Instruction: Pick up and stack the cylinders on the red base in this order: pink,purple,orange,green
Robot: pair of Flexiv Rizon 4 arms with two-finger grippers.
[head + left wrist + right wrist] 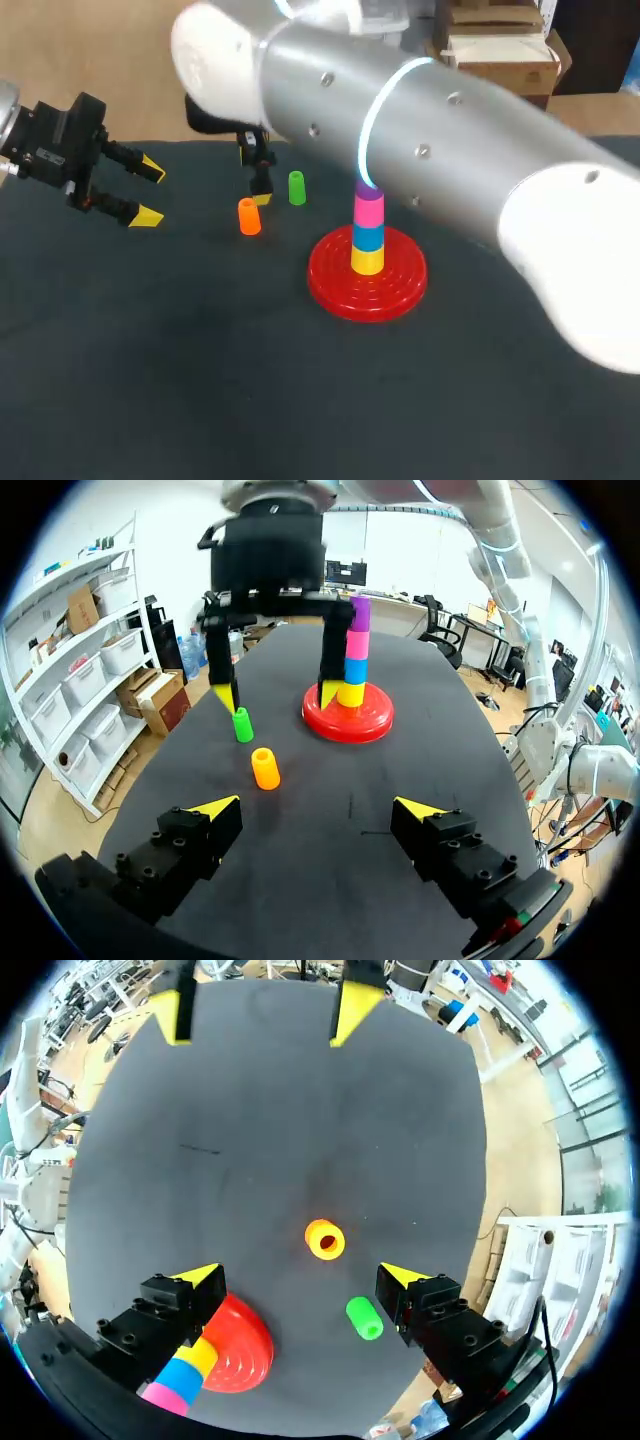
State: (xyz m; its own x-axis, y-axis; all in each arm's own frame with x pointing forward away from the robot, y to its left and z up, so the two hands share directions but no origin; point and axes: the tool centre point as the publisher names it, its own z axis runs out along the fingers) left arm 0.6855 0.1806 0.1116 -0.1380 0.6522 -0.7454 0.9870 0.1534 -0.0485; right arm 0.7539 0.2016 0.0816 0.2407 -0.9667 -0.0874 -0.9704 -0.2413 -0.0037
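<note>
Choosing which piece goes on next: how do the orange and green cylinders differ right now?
The orange cylinder stands ahead of the open right gripper, roughly midway between its fingers; the green cylinder stands close beside one finger. The orange cylinder is nearer the left gripper than the green cylinder. Both stand upright on the table, ungripped, off the red base.

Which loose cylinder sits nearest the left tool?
The orange cylinder; the green cylinder stands farther from the left tool, beyond the orange one, by the right tool.
</note>
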